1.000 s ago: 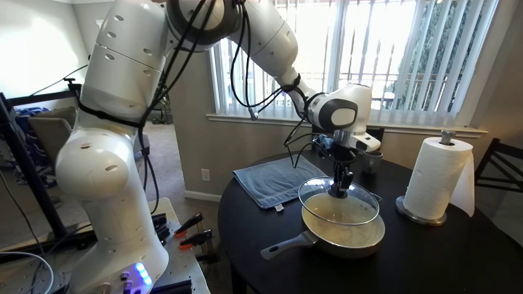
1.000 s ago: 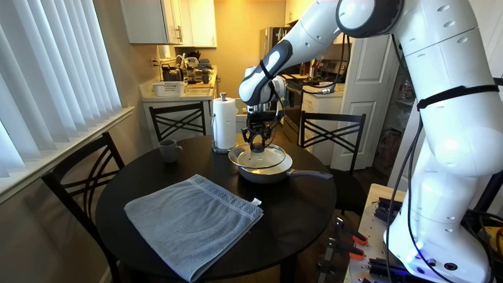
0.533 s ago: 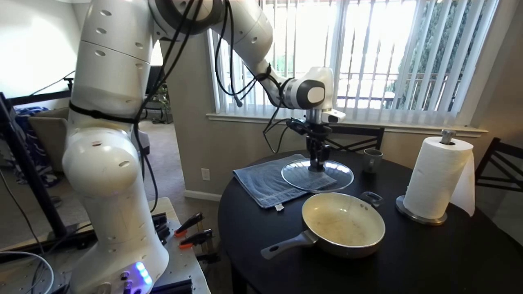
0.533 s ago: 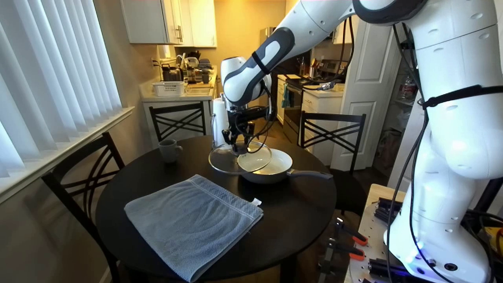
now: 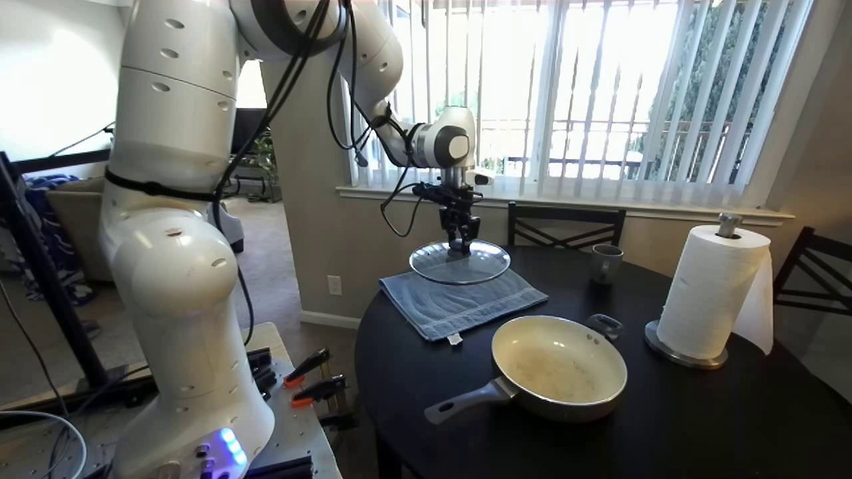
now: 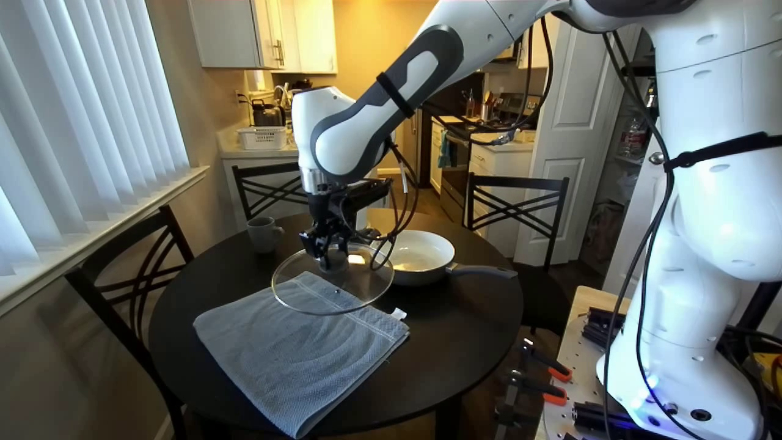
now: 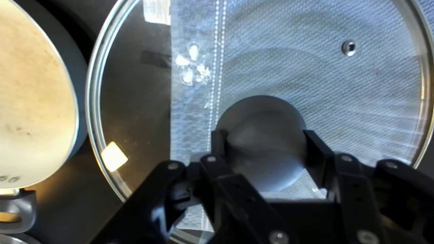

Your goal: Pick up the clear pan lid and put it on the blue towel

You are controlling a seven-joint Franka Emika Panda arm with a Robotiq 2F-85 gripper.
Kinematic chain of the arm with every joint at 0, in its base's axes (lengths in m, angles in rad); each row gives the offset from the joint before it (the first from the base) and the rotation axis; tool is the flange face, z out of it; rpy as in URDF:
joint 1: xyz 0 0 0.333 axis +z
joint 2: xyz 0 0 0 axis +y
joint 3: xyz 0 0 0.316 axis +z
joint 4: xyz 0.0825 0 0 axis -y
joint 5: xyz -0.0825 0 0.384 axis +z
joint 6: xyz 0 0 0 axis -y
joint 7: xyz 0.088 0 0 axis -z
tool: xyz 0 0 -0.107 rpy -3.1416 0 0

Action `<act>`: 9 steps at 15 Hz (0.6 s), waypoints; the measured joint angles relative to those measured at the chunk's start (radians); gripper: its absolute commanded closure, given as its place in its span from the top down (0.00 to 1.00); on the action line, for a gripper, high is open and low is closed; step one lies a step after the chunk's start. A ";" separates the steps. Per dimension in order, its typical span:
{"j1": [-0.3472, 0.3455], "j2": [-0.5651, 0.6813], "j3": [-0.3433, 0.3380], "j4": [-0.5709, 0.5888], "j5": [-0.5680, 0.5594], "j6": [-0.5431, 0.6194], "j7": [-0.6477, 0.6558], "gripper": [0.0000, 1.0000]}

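My gripper [image 7: 263,144] is shut on the dark centre knob [image 7: 264,118] of the clear pan lid [image 7: 325,88], with one finger on each side of the knob. The lid hangs roughly level in the air, and it shows in both exterior views [image 5: 489,267] [image 6: 366,290]. The blue towel [image 6: 287,360] lies flat on the table, slightly rumpled. In the wrist view it shows through most of the glass. The lid's side toward the pan overhangs bare dark table. The gripper [image 5: 459,246] stands upright over the towel in an exterior view.
The cream frying pan [image 5: 559,362] sits beside the towel on the round dark table [image 5: 719,426]. A paper towel roll [image 5: 715,289] and a grey mug [image 6: 263,234] stand on the table. Dark chairs [image 6: 519,205] surround it. The window blinds [image 5: 599,100] are behind the arm.
The lid, held by its knob, has moved off from above the pan to over the towel. The arm has swung with it. The pan and towel have not moved.
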 measured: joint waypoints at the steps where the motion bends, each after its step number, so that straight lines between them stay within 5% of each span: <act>1: 0.014 0.004 0.012 -0.002 -0.014 0.000 0.000 0.33; 9: 0.133 0.127 0.018 0.035 -0.138 0.048 0.080 0.33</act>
